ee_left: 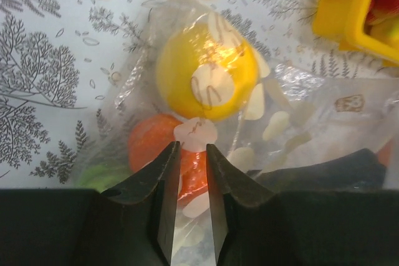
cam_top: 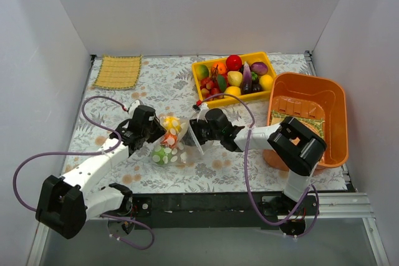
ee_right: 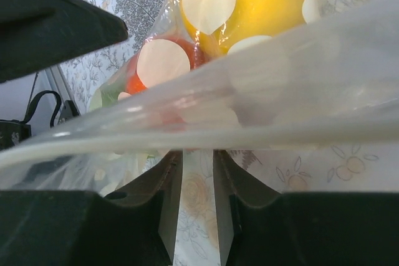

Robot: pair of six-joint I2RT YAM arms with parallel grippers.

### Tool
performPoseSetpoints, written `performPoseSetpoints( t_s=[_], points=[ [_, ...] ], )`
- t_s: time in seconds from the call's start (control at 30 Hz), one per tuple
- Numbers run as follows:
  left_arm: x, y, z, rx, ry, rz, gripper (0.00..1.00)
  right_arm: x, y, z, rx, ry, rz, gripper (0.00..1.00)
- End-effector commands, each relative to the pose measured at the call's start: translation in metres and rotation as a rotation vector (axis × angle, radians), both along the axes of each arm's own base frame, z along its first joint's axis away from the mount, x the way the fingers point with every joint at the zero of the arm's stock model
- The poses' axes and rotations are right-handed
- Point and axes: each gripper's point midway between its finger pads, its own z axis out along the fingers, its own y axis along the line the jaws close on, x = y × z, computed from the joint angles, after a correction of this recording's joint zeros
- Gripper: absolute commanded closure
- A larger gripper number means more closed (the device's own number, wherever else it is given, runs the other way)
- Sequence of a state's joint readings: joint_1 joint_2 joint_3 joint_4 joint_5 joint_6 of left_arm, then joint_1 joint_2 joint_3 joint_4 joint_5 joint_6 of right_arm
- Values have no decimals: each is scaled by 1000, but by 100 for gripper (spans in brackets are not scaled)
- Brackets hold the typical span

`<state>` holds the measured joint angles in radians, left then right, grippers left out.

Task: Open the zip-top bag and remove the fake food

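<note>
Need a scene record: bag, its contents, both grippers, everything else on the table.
bag: clear spotted zip-top bag, lying between the grippers
contents: yellow fruit, orange-red piece, green piece
left gripper: closing on the bag's film
right gripper: at the bag's zip edge, grip unclear
tray: yellow plastic tray, rear, holds fake food
other: orange plastic tub, right; woven yellow mat, rear left

The desk [cam_top: 168,82] wears a pale cloth printed with grey leaves and brownish flowers. A woven yellow mat [cam_top: 117,71] lies flat in its far left corner. A yellow tray [cam_top: 197,78] sits at the far edge, right of centre, and just beside it to the right stands an orange tub [cam_top: 299,91]. The zip-top bag [cam_top: 169,141] rests crumpled near the middle, well apart from the mat.
</note>
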<state>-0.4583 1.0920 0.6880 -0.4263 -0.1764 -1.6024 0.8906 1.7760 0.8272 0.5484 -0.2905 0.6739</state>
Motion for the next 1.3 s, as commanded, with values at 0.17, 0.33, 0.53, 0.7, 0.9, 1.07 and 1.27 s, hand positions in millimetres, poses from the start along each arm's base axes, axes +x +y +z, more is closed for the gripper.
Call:
performPoseSetpoints(
  t_s=[0.17,0.33,0.53,0.7,0.9,1.07,1.27],
  points=[
    [5,-1,-28,0,39,46,85,13,17,-5,-27,-60,0,56],
    [3,0,-43,19,69,39,88,13,21,11,-2,-118,1,43],
    [0,2,-59,36,93,42,94,5,31,31,14,-202,26,34],
    [-5,4,-70,41,108,38,99,-1,36,31,17,-219,42,30],
    [-10,2,-77,24,118,22,100,-9,47,29,14,-234,90,25],
    [-17,-2,-89,5,145,4,100,-13,57,36,-7,-295,94,20],
    [-23,-3,-94,-10,155,-3,100,-8,58,16,-119,-288,76,18]
  ],
)
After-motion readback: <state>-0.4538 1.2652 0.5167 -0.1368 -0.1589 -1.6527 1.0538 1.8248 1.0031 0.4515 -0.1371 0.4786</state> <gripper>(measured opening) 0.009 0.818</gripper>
